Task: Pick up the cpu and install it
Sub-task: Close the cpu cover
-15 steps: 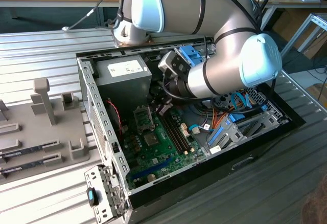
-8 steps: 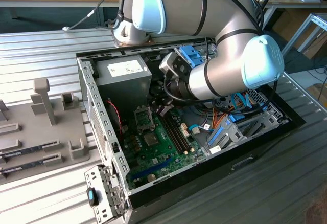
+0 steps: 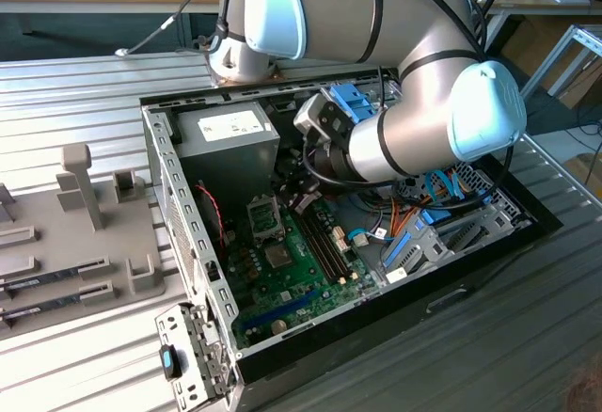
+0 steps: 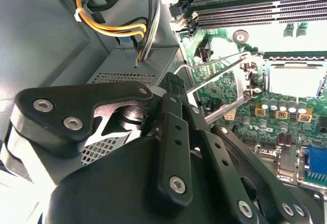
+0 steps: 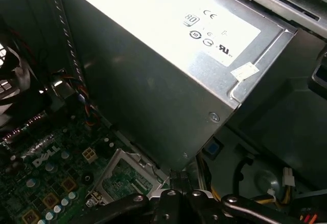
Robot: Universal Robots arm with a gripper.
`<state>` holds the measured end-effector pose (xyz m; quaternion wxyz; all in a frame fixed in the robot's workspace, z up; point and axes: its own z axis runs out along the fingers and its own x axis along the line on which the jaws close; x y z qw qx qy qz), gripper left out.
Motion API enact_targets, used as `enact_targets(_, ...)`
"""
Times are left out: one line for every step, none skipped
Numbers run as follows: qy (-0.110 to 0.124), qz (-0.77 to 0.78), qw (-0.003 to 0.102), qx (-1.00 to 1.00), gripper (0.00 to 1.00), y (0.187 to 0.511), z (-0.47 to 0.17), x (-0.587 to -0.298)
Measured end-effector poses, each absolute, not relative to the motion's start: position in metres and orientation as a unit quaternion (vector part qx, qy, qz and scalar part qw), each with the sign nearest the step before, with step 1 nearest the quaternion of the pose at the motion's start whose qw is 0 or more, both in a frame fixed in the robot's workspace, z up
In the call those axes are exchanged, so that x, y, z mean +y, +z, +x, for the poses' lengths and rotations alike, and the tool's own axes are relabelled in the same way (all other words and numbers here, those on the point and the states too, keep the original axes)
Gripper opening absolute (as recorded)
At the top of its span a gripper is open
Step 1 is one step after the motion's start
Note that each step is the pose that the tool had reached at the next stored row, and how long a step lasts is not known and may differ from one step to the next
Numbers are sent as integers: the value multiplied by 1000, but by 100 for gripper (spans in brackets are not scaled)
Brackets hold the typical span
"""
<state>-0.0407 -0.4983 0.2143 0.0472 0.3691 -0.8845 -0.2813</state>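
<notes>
My gripper (image 4: pixel 172 83) is shut, its black fingers pressed together with nothing showing between them. It hangs low inside the open computer case, just beside the raised metal socket frame (image 4: pixel 225 88) and its thin wire lever (image 4: pixel 214 63). The open socket (image 4: pixel 296 78) holds a bright pale square; I cannot tell whether that is the cpu. In the first wrist view the gripper (image 5: pixel 176 196) sits close to the socket frame (image 5: pixel 125 175), below the power-supply box. In the exterior view the arm's wrist (image 3: pixel 376 144) hangs over the motherboard, near the socket (image 3: pixel 265 216).
The power-supply box (image 3: pixel 230 130) stands tight beside the gripper. Memory slots (image 4: pixel 255 9) and yellow and orange cables (image 4: pixel 110 27) lie close by. The case's metal walls (image 3: pixel 179 205) ring the board. A grey fixture tray (image 3: pixel 85 233) with memory sticks lies at the exterior view's left.
</notes>
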Motion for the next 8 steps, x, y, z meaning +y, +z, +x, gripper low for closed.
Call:
enact_targets(-281, 370, 47, -884, 11, 215, -41, -498)
enact_targets(-281, 371, 48, -884, 11, 215, -41, -499)
enact_targets(-281, 371, 48, -884, 11, 215, -41, -499)
enact_targets(-281, 372, 48, -883, 11, 215, -41, -499)
enact_targets(-281, 372, 48, -883, 11, 215, -41, -500)
enact_targets(-281, 373, 49, -883, 11, 215, -41, -500)
enact_targets(-281, 374, 49, -883, 11, 215, -41, -500)
enact_targets(-281, 374, 49, -882, 11, 215, -41, -501)
